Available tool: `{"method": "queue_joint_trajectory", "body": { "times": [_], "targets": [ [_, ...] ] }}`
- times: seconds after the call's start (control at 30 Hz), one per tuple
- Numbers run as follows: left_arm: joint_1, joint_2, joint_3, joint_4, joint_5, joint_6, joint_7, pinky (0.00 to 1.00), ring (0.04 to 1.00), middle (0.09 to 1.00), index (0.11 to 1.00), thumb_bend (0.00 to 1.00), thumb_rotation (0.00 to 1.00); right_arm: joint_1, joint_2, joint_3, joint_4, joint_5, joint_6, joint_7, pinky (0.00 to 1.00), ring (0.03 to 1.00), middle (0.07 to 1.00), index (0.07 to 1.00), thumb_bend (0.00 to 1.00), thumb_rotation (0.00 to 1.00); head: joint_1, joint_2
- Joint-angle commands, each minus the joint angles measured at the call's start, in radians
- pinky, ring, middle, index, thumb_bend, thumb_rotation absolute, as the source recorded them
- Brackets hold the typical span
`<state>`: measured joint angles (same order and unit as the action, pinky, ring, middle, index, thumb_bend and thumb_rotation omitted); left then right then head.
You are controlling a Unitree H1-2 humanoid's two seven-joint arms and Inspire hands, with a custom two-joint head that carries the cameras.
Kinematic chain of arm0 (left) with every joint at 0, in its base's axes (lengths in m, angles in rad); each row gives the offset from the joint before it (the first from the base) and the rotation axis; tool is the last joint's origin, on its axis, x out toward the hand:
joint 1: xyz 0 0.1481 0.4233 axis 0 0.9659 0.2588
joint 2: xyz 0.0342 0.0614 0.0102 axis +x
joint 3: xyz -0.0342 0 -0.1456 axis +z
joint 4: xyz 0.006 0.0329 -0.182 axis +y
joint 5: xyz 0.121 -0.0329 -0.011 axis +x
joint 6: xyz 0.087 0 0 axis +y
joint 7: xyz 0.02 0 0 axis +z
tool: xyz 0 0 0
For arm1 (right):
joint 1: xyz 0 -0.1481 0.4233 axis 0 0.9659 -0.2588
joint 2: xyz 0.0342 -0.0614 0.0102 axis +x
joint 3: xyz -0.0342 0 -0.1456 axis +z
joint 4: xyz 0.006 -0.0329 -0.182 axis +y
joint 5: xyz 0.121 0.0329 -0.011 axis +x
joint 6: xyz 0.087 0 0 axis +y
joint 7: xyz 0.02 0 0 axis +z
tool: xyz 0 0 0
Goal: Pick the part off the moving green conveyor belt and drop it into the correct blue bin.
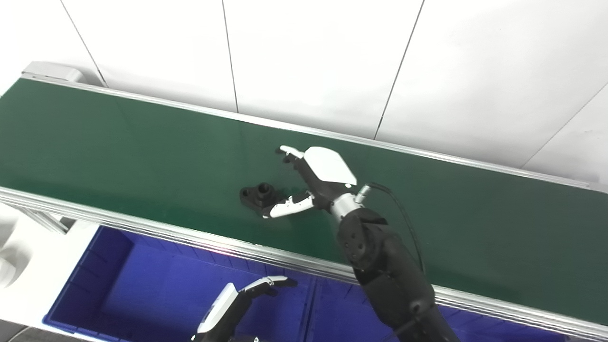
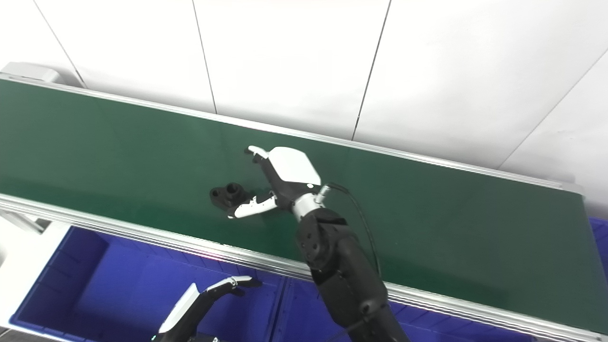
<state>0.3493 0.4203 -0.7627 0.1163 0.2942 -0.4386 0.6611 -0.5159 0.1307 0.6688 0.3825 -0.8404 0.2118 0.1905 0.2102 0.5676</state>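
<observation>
Step in hand: the reach for pickup. The part (image 1: pixel 257 194), a small black piece with a raised round boss and a flat lug, lies on the green conveyor belt (image 1: pixel 118 142) toward its near edge, left of centre. It has not been lifted.

The right hand (image 1: pixel 311 183) is over the belt, just right of the part. Its arm comes in from the lower right and crosses the near rail, with the wrist bent so the white back of the hand faces up and right. The fingers (image 1: pixel 290 152) are spread: the upper ones point left past the far side of the part, and the thumb (image 1: pixel 287 207) lies low along its near right side, the tip just beside or touching it; contact cannot be confirmed. Nothing is pinched.

The left hand (image 2: pixel 199 299) is low at the bottom edge, above the left blue bin (image 1: pixel 95 285), fingers extended and apart, holding nothing. It appears to be waiting.

Next move, as judged: the right hand must close fingers and thumb around the part while allowing for belt travel, then lift clear and carry it back over the near rail to a bin. A second blue bin (image 1: pixel 332 308) adjoins on the right; which one is correct cannot be told from these views.
</observation>
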Motion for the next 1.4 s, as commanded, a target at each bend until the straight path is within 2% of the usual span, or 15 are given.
{"method": "queue_joint_trajectory", "body": {
  "times": [0.0,0.33,0.53,0.67,0.73,0.8,0.9,1.0,1.03,1.07,1.13,1.23,1.37],
  "targets": [
    [0.005,-0.004,-0.002,-0.012,0.013,-0.031,0.01,0.7,0.792,0.802,0.757,0.88,0.5,-0.054,0.03,0.01,0.006,-0.015,-0.04,-0.047,0.72,0.779,0.827,0.883,0.83,0.39,0.004,0.001],
    [-0.001,-0.016,-0.005,-0.001,0.025,-0.031,0.021,0.7,0.783,0.798,0.755,0.88,0.49,-0.086,0.015,0.068,0.106,-0.038,-0.063,-0.094,0.74,0.784,0.821,0.869,0.83,0.35,0.009,0.005],
    [0.007,-0.025,0.005,-0.006,0.023,-0.031,0.011,0.68,0.785,0.8,0.754,0.9,0.5,-0.081,-0.017,0.13,0.099,-0.076,-0.065,-0.052,0.7,0.75,0.786,0.844,0.81,0.32,0.01,0.014],
    [0.008,-0.025,0.005,-0.01,0.029,-0.031,0.013,0.68,0.786,0.802,0.756,0.9,0.5,-0.072,-0.04,0.142,0.077,-0.079,-0.057,-0.011,0.63,0.714,0.751,0.79,0.8,0.25,0.008,0.02],
    [0.009,-0.026,0.006,-0.011,0.031,-0.031,0.014,0.69,0.783,0.799,0.755,0.9,0.5,-0.064,-0.055,0.148,0.062,-0.081,-0.053,0.012,0.64,0.725,0.76,0.783,0.8,0.23,0.009,0.023],
    [0.01,-0.027,0.007,-0.014,0.029,-0.031,0.012,0.69,0.785,0.802,0.756,0.9,0.5,-0.058,-0.073,0.155,0.045,-0.083,-0.054,0.038,0.59,0.689,0.733,0.771,0.76,0.19,0.009,0.027],
    [0.008,-0.024,0.001,-0.017,0.037,-0.031,0.021,0.69,0.788,0.804,0.761,0.89,0.5,-0.046,-0.093,0.161,0.015,-0.075,-0.052,0.077,0.49,0.606,0.659,0.712,0.69,0.03,0.009,0.029],
    [0.011,-0.025,0.003,-0.021,0.04,-0.031,0.022,0.69,0.788,0.806,0.759,0.88,0.5,-0.029,-0.111,0.162,-0.023,-0.069,-0.04,0.117,0.47,0.578,0.638,0.679,0.68,0.02,0.011,0.036],
    [0.011,-0.025,0.004,-0.022,0.04,-0.031,0.022,0.7,0.79,0.809,0.761,0.88,0.5,-0.022,-0.115,0.159,-0.035,-0.068,-0.039,0.123,0.42,0.526,0.548,0.574,0.59,0.01,0.011,0.036],
    [0.012,-0.025,0.003,-0.024,0.039,-0.031,0.025,0.7,0.791,0.81,0.762,0.88,0.5,-0.016,-0.12,0.157,-0.052,-0.069,-0.028,0.14,0.41,0.508,0.518,0.538,0.56,0.0,0.01,0.038],
    [0.009,-0.021,-0.002,-0.024,0.043,-0.031,0.032,0.7,0.79,0.808,0.763,0.87,0.49,-0.014,-0.129,0.157,-0.077,-0.079,-0.008,0.176,0.32,0.403,0.453,0.518,0.53,0.0,0.005,0.04],
    [0.009,-0.02,-0.005,-0.025,0.037,-0.031,0.034,0.7,0.79,0.81,0.765,0.87,0.48,-0.018,-0.144,0.162,-0.105,-0.101,-0.001,0.219,0.24,0.319,0.408,0.516,0.52,0.0,0.004,0.042],
    [0.008,-0.018,-0.009,-0.028,0.031,-0.031,0.035,0.7,0.789,0.808,0.763,0.86,0.47,-0.015,-0.156,0.152,-0.12,-0.108,-0.012,0.232,0.27,0.355,0.424,0.508,0.53,0.0,0.004,0.045]
  ]
}}
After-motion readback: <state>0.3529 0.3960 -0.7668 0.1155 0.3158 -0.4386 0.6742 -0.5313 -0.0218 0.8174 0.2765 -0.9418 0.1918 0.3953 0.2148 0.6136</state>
